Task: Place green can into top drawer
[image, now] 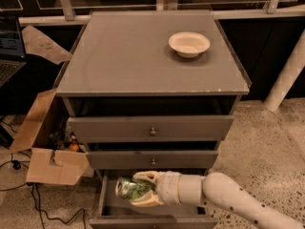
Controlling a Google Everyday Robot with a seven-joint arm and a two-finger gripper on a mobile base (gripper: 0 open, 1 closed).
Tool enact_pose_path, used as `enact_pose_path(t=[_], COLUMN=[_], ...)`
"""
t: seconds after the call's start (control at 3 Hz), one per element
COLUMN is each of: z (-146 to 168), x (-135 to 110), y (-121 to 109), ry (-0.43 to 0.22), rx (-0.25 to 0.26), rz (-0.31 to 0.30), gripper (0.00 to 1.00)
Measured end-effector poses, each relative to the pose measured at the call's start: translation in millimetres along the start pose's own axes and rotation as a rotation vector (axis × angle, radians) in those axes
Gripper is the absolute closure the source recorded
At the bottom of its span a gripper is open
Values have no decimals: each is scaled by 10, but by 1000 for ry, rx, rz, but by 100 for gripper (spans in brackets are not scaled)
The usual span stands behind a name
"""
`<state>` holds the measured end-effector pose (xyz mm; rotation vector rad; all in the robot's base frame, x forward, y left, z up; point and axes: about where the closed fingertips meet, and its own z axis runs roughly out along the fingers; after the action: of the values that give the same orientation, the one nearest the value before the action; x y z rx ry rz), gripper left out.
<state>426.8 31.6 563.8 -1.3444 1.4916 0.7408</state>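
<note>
The green can [128,188] lies on its side between the fingers of my gripper [142,189], silver end pointing left. My gripper is shut on it and holds it over the open bottom drawer [103,199], well above its floor. The white arm comes in from the lower right. The top drawer [151,127], grey with one small round knob, is pulled partly open above; its inside is dark. Below it is the narrower middle drawer [152,159] with its own knob.
A white bowl [188,44] sits on the grey cabinet top [119,56] at the back right. An open cardboard box [52,165] lies on the floor to the left, with cables by it. A white post [286,80] stands at the right.
</note>
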Motion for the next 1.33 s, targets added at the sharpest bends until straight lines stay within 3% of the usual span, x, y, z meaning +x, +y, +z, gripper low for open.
enact_pose_path(t=[0.33,0.67,1.0,1.33], z=[-399,-385,-475,-626], x=[-527,-585,-911,-1403], y=[-35,-25,-116,-278], ry=[-22,-25,-18,7], rx=[90,94,128,173], rz=[-95,-100,-157,-256], gripper=[100,100,100,100])
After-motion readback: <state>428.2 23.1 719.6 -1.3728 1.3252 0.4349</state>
